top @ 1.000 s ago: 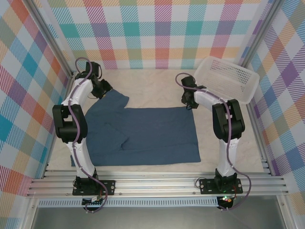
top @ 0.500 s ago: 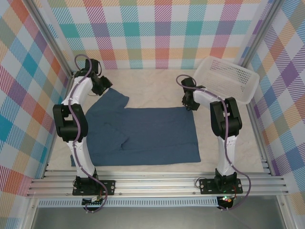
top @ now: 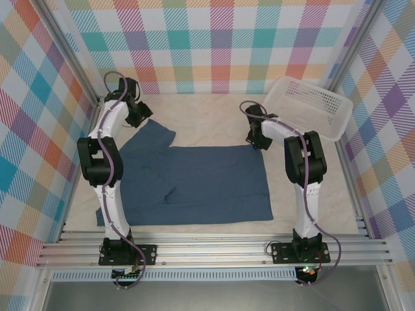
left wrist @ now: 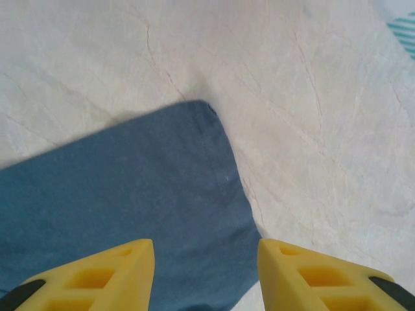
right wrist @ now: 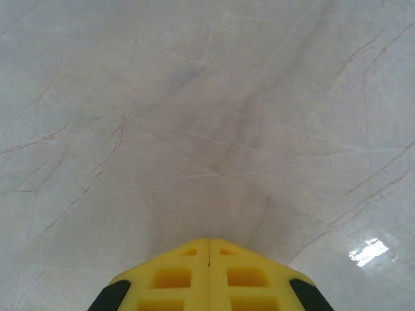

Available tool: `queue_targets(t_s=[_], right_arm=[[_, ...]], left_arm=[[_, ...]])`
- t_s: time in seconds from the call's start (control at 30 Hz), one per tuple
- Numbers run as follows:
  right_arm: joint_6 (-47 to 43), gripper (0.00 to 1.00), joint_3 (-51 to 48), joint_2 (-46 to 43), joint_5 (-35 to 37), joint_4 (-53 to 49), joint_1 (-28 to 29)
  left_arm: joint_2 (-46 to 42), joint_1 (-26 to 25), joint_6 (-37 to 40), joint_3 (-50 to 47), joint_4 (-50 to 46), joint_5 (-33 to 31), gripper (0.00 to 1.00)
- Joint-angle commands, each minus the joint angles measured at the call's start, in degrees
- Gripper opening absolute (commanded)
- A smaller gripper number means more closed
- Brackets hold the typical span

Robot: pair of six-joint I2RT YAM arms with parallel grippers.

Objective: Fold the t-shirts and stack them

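Bearing blue t-shirt (top: 207, 181): veined tabletop (top: 214, 120); plaid walls (top: 220, 39).

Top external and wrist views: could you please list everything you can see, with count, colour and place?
t-shirt: one, dark slate-blue, spread flat mid-table, one sleeve pointing far left.
basket: one, white mesh, far right corner.
table: one, pale marbled cream, under everything.
walls: multicolour plaid, around the table.
rail: aluminium, along the near edge.
left arm: one, white and black, left side.
right arm: one, white and black, right side.
left gripper: one, yellow fingers, open above the sleeve.
right gripper: one, yellow fingers, shut, by the t-shirt's far right corner.
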Motion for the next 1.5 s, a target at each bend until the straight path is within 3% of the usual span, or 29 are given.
queue_targets(t_s=[0.0,0.37,0.5,0.67,1.03,1.27,1.47], right_arm=[[1.1,0.00,0.1,-0.9,0.8,-1.1,0.2],[-1.2,0.00,1.4,-2.7,-2.4,0.3,-0.4],[-1.3,0.00,1.7,-2.7,-4.0,-0.2,-0.4],[-1.5,0.00,1.2,-3.1,-4.7,0.0,-0.4],[-1.5,0.00,0.1,-3.9,-5.8,-0.2,-0.4],[-2.0,0.00,-0.4,-4.7,-5.8,-0.4,-0.4],[-2.6,0.00,-0.6,-5.0,-6.5,0.5,-0.4]], left_arm=[[3.3,-0.4,1.2,4.6,-2.6,-4.8,0.46],[15.4,-1.4,3.6,19.6,-3.4,-8.9,0.48],[17.9,-2.3,5.2,20.2,0.0,-7.9,0.48],[21.4,-3.5,5.6,24.2,-4.7,-11.7,0.47],[25.4,-3.8,4.6,26.1,-4.8,-13.8,0.43],[27.5,-3.8,3.3,27.4,-7.0,-14.3,0.29],[26.6,-4.1,2.7,28.2,-7.7,-14.7,0.00]])
